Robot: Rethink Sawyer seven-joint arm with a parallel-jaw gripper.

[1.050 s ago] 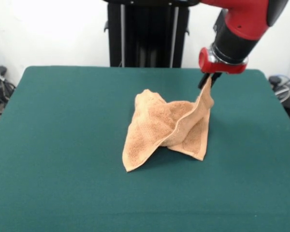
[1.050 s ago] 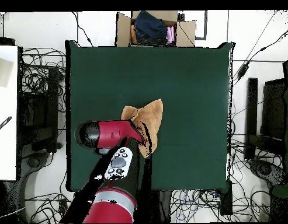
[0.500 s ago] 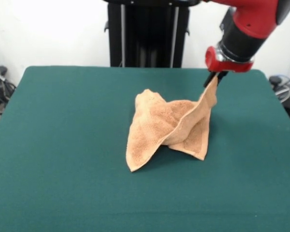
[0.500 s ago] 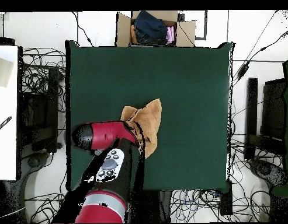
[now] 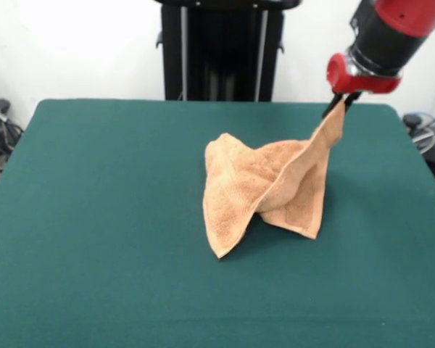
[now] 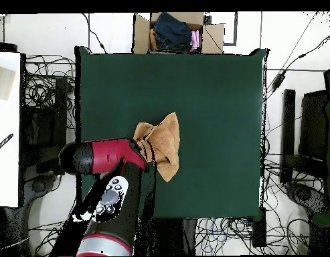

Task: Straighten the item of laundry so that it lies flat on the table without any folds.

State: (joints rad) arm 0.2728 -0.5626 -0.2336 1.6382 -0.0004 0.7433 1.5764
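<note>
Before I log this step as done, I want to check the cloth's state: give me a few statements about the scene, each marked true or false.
1. The gripper pinches one corner of the towel and holds it up above the table. True.
2. The towel lies flat with no folds. False: it is bunched and creased, with one corner raised.
3. The towel's lower part rests on the green table. True.
4. The towel hangs over the table's edge. False: it sits well inside the tabletop in both views.
5. A cardboard box with clothes stands past the table's edge in the overhead view. True.
</note>
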